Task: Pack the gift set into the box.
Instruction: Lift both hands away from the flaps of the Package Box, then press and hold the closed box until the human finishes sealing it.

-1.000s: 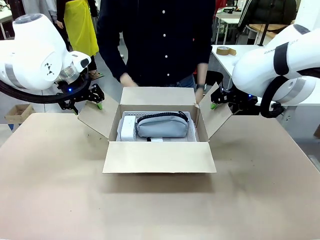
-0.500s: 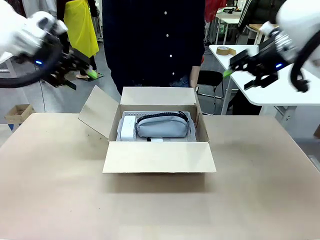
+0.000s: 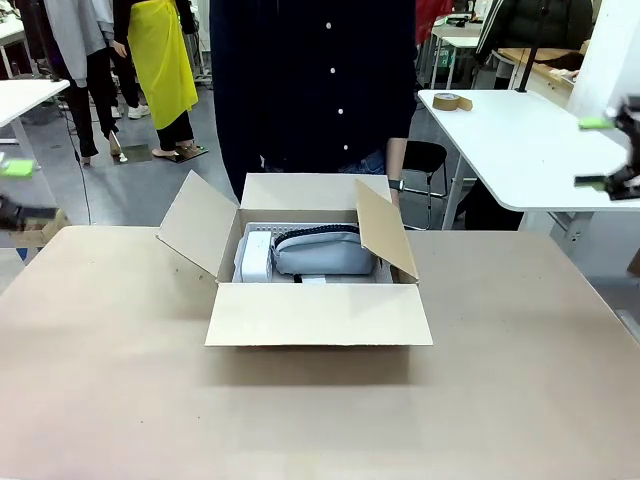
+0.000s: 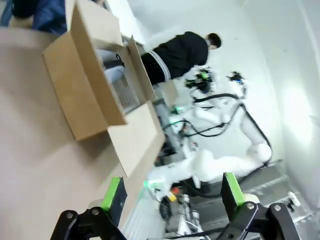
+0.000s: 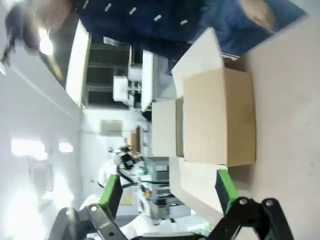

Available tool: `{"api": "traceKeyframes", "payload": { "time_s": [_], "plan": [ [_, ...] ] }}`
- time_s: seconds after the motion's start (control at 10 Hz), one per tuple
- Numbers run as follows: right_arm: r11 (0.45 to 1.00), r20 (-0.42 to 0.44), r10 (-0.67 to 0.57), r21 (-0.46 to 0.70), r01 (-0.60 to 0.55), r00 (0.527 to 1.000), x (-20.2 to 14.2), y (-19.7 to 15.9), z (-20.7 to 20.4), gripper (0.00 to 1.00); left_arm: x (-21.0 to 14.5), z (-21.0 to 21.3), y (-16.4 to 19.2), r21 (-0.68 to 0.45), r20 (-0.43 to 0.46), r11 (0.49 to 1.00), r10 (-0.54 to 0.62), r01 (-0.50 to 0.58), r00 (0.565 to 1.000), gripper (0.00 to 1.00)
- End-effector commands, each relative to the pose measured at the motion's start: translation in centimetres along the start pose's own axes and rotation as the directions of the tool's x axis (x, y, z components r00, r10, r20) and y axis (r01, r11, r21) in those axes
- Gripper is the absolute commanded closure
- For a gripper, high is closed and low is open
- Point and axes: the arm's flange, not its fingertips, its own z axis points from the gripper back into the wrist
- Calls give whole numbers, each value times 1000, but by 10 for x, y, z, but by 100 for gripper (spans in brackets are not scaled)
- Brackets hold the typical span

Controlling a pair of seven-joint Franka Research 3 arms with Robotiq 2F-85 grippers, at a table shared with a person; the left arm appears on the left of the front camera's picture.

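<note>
The box (image 3: 318, 313) stands open at the middle of the brown table, and its right flap (image 3: 386, 228) leans inward over the opening. Inside lies the gift set: the grey-blue pouch (image 3: 322, 253) with its dark zip on top, and the white pack (image 3: 255, 256) to its left. My left gripper (image 3: 20, 190) is blurred at the far left edge, open and well away from the box. My right gripper (image 3: 600, 152) is at the far right edge, also open. The left wrist view shows the box (image 4: 95, 85) far beyond the open left gripper (image 4: 171, 192). The right wrist view shows the box (image 5: 215, 117) beyond the open right gripper (image 5: 168, 192).
A person in a dark shirt (image 3: 320, 80) stands right behind the box. A white table (image 3: 520, 150) with a tape roll (image 3: 452, 101) is at the back right, and another white table (image 3: 25, 95) at the back left. Bare tabletop (image 3: 320, 420) lies in front of the box.
Both arms have swung up and outward from the box's side flaps to the picture's edges. The right flap has risen and now leans inward. The person's hands have drawn back.
</note>
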Motion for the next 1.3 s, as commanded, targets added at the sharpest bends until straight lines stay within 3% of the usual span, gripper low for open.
{"api": "traceKeyframes", "payload": {
  "time_s": [0.0,0.1,1.2],
  "plan": [
    [994,-29,95,-44,-96,995,-5,44,-18,0,65,-3,70,-82,-46,969,228,-232,972,0],
    [994,-29,95,-44,-96,995,-5,44,-18,0,0,0,0,0,0,1000,0,0,1000,0],
    [994,-29,95,-44,-96,995,-5,44,-18,0,0,0,0,0,0,1000,0,0,1000,0]
  ]
}}
